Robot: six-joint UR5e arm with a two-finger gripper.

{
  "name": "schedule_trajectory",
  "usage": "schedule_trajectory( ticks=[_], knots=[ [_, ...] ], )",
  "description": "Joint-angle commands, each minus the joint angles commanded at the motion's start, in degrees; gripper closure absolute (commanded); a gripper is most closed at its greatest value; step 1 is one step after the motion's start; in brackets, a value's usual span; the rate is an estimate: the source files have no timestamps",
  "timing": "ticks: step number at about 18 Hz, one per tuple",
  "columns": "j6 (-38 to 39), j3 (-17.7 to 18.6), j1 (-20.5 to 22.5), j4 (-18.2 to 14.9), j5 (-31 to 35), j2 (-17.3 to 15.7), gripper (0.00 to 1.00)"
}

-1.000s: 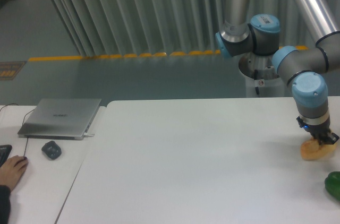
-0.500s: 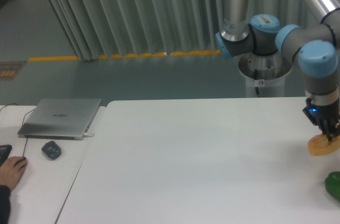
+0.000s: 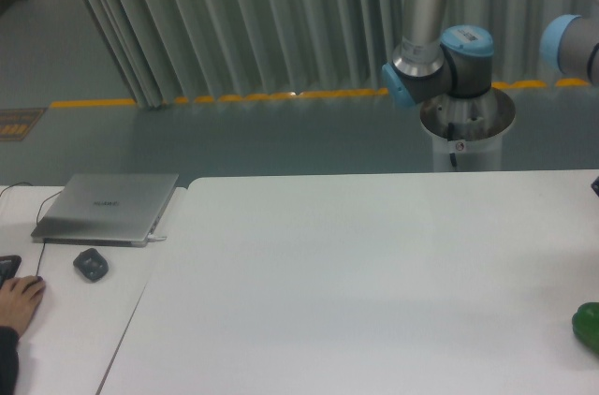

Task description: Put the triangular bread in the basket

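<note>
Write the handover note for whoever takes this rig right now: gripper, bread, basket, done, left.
Gripper: out of frame past the right edge; only the arm's base joints and a bit of the wrist at the right edge show, so its state cannot be read.
Triangular bread: not visible anywhere on the white table.
Basket: not in view either.
Other items: green object at the table's right edge; closed laptop and a small dark object on the side desk, with a person's hand beside them.
Done: cannot confirm placement from this view.
Left: check off-frame whether the bread is held or already in the basket.
</note>
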State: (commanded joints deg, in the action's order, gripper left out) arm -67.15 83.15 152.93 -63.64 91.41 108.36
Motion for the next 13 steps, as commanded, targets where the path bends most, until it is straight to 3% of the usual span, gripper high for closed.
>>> schedule_trajectory(
  ticks=[5, 9, 13],
  knots=[
    [0.2, -4.0, 2.1, 2.9, 0.1, 3.8, 0.86],
    [0.3, -5.4, 3.4, 4.1, 3.7, 5.6, 0.86],
    [0.1, -5.9, 5.1, 7.5, 3.9, 7.6, 0.86]
  ],
)
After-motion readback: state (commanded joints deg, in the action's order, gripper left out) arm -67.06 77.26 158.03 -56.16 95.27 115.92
